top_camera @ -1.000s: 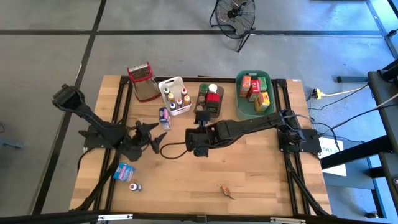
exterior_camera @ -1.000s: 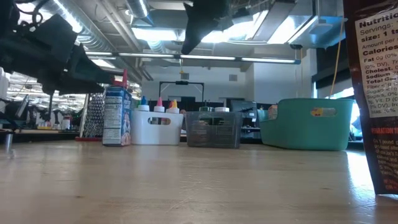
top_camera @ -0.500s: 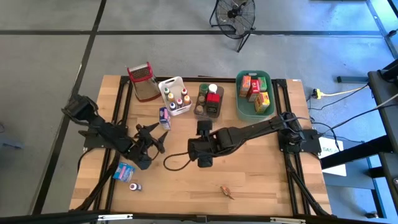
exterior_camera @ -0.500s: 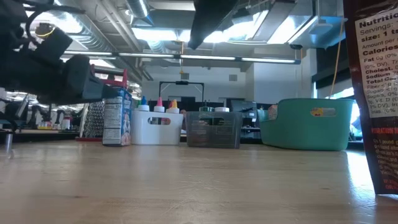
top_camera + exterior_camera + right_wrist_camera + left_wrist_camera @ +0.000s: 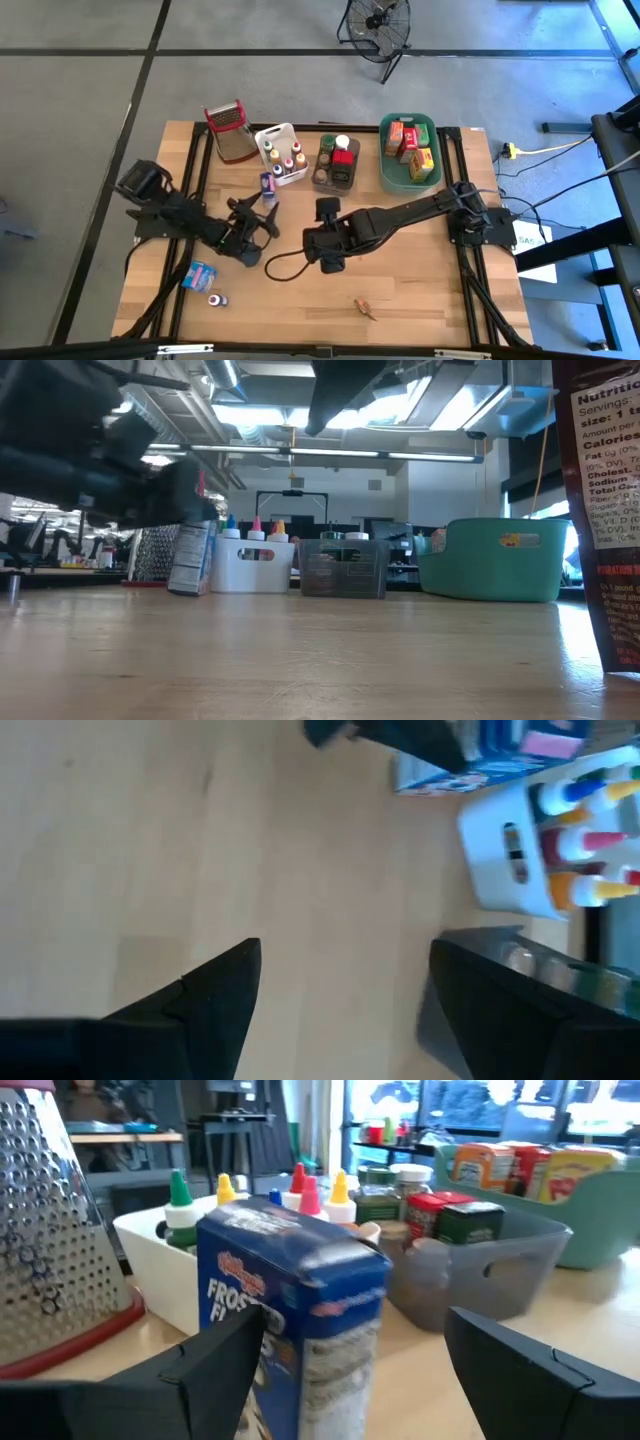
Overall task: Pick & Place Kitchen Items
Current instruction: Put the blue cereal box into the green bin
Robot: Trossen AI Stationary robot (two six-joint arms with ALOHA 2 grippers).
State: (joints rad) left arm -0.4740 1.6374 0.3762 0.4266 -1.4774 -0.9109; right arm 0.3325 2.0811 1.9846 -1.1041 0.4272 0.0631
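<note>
Cardboard cereal box (image 5: 300,1320), glossy blue, seemingly tilted.

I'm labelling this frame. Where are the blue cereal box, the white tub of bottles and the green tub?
blue cereal box (image 5: 300,1305): left wrist view, front face.
white tub of bottles (image 5: 283,155): high view, rim.
green tub (image 5: 495,560): low view, side wall.

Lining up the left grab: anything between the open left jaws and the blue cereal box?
Nothing. In the left wrist view the blue cereal box stands just beyond the left gripper, jaws open, with no object between them.
</note>
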